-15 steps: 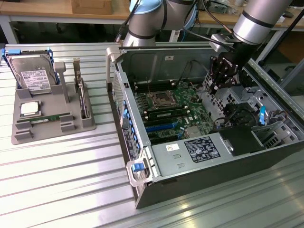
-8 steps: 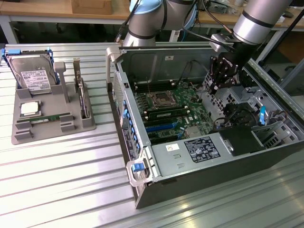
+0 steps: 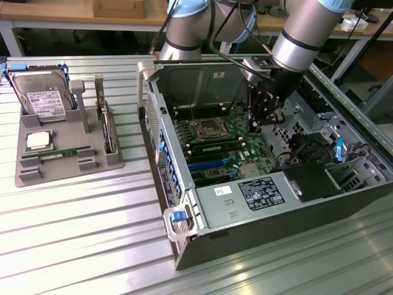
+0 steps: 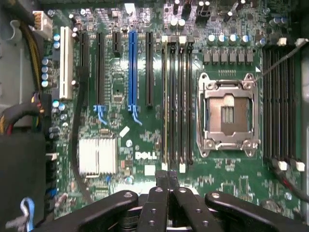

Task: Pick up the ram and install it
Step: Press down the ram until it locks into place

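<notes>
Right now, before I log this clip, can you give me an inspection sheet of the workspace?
Surface: ribbed metal table.
Job's things: ram lying flat in the grey tray; memory slots in the open computer case.
Clutter: hard drive and processor chip, both in the tray.
Grippers: gripper shut, poised over the motherboard near the memory slots, apart from the ram.
Cables: black cable across the motherboard.
Surroundings: wooden bench behind.
</notes>
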### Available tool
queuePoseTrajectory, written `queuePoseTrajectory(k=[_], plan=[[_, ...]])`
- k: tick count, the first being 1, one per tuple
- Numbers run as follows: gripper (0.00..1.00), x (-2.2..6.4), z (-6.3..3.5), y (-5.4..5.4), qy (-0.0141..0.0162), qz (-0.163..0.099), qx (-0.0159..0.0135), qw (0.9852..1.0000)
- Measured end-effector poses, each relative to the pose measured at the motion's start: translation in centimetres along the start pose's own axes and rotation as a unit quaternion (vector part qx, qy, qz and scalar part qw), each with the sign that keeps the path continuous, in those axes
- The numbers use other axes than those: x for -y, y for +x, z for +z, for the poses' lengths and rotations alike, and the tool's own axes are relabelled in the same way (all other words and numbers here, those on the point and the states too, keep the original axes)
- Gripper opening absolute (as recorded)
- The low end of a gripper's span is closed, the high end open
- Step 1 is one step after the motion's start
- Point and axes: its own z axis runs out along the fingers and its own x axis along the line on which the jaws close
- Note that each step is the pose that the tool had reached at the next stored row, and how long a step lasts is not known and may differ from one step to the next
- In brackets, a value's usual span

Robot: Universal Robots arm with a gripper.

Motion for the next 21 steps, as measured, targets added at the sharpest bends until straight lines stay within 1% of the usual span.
queuePoseTrajectory(k=[1, 2, 6, 11, 12, 13, 15, 16, 17, 18, 19, 21], plan=[[0.11, -0.28, 0.4, 0.0, 0.0, 0.0, 0.0, 1.0], [0.11, -0.35, 0.66, -0.1, 0.0, 0.0, 0.0, 1.0], [0.11, -0.37, 1.53, -0.1, 0.0, 0.0, 0.0, 1.0], [0.11, -0.47, 3.75, -0.2, 0.0, 0.0, -0.0004, 1.0], [0.11, -0.49, 4.02, -0.2, -0.0001, 0.0, -0.0007, 1.0], [0.11, -0.5, 4.17, -0.2, 0.0, 0.0, -0.0007, 1.0], [0.11, -0.53, 4.16, -0.2, 0.0002, 0.0, 0.0, 1.0], [0.11, -0.57, 3.8, -0.3, 0.0007, 0.0, 0.0013, 1.0], [0.11, -0.67, 2.77, -0.4, 0.0008, 0.0, 0.0, 1.0], [0.11, -1.25, 2.67, -0.4, 0.0014, 0.0, 0.0, 1.0], [0.11, -3.09, 2.83, -0.4, 0.0019, 0.0, 0.0, 1.0], [0.11, -5.57, 3.08, -0.4, 0.002, 0.0, 0.0001, 1.0]])
